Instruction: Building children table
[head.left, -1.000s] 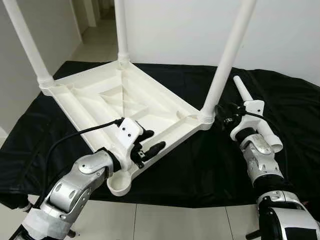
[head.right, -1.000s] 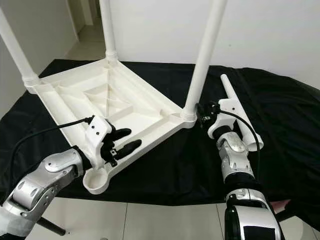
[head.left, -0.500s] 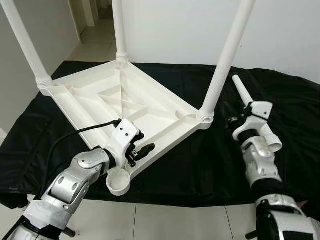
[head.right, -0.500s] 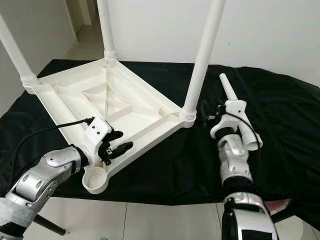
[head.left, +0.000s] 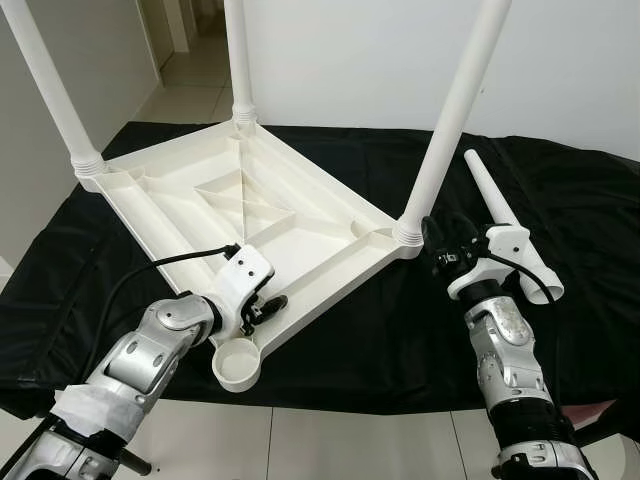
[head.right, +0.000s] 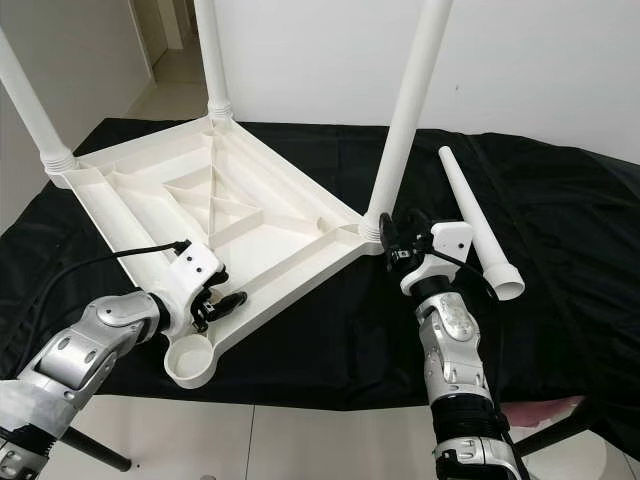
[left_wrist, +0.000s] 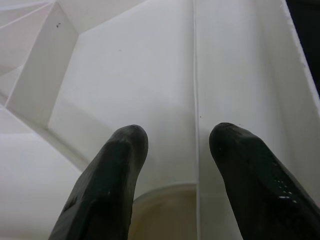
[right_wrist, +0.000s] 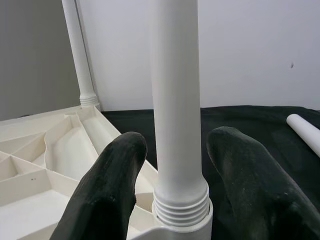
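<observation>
While the left end effector (head.left: 262, 306) is spread over the upturned table (head.left: 200, 200), the right end effector (right_wrist: 172, 200), spread, flanks the 3 o'clock leg (head.left: 452, 115).

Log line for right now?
tabletop inverted | left gripper at empty socket | right gripper open around leg | spare leg lying

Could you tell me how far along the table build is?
Done: three legs stand screwed into the upturned tabletop. In hand: the left tool straddles the tabletop's inner rib by the empty near socket, and the open right tool brackets the near-right leg's base. Left: the fourth leg lies loose on the cloth.
</observation>
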